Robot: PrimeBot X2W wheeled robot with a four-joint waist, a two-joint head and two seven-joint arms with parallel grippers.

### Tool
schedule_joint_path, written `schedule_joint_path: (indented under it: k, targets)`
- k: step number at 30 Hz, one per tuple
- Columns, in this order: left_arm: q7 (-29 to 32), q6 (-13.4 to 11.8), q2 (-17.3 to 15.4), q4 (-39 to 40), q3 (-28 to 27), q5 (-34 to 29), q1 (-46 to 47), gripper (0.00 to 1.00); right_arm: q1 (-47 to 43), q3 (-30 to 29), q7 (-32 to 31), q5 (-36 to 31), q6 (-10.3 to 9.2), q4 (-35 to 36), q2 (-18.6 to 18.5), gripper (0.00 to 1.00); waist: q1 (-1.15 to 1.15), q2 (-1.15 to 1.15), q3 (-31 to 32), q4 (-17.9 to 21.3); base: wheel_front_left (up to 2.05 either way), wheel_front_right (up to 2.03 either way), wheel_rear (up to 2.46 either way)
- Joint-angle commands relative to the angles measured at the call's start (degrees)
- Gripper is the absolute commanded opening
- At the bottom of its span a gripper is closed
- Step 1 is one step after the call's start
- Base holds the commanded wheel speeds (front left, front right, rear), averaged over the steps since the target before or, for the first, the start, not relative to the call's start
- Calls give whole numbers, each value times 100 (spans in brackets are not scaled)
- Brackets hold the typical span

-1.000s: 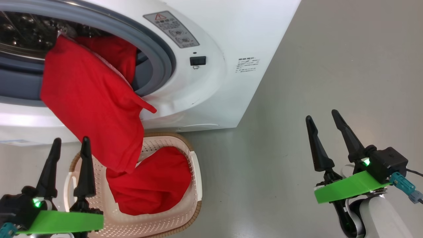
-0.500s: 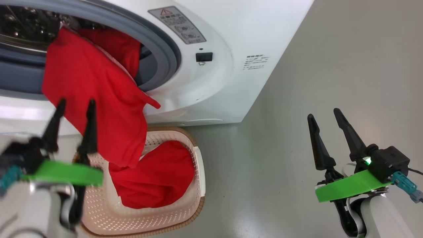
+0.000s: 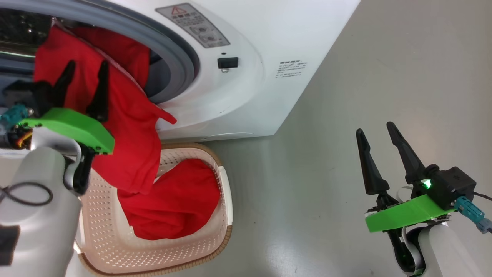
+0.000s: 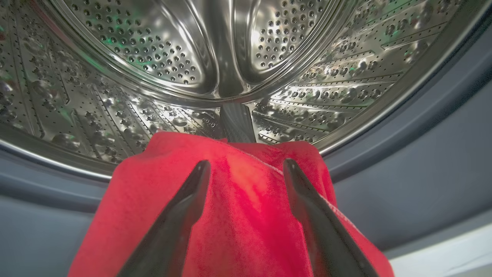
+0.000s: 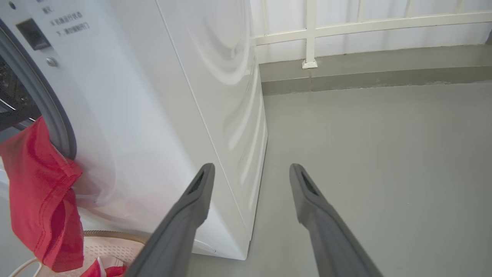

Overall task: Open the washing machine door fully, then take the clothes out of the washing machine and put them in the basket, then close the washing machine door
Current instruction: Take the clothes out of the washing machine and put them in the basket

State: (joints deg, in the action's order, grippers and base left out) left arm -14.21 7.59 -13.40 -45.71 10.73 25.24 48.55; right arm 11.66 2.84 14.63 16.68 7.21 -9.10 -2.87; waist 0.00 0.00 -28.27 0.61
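Note:
The white washing machine (image 3: 246, 88) stands with its mouth uncovered; the washing machine door is out of view. Red clothes (image 3: 127, 130) hang from the steel drum (image 4: 215, 57) over the grey seal (image 3: 180, 65) and reach down to more red fabric (image 3: 173, 204) lying in the cream basket (image 3: 226, 200) on the floor below. My left gripper (image 3: 87, 63) is open at the mouth, its fingers straddling the top fold of the clothes (image 4: 246, 215) without pinching it. Far to the right, over bare floor, my right gripper (image 3: 374, 127) is open and holds nothing.
Grey floor (image 3: 346, 96) spreads to the right of the machine. A white railing and low kerb (image 5: 346, 23) close it off behind. A black latch socket (image 3: 227, 62) and a warning label (image 3: 192, 25) sit on the machine's front.
My left gripper has moved from beside the basket to the drum mouth, in front of the hanging red clothes. The head view shifted slightly. The right gripper has stayed put.

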Motion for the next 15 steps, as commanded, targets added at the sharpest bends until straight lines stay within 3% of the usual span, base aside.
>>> schedule_joint_path:
  k: [1, 15]
  targets:
    - [59, -10, -322, -188, -12, 52, 250, 100, 3, 163, 37, 32, 28, 160, 0, 100, 0, 0, -19, 28, 0, 0, 0]
    - [526, -10, -332, -1877, 856, 379, 1291, 100, 45, 236, 37, 67, 28, 185, 0, 100, 0, 0, -109, 102, 0, 0, 0]
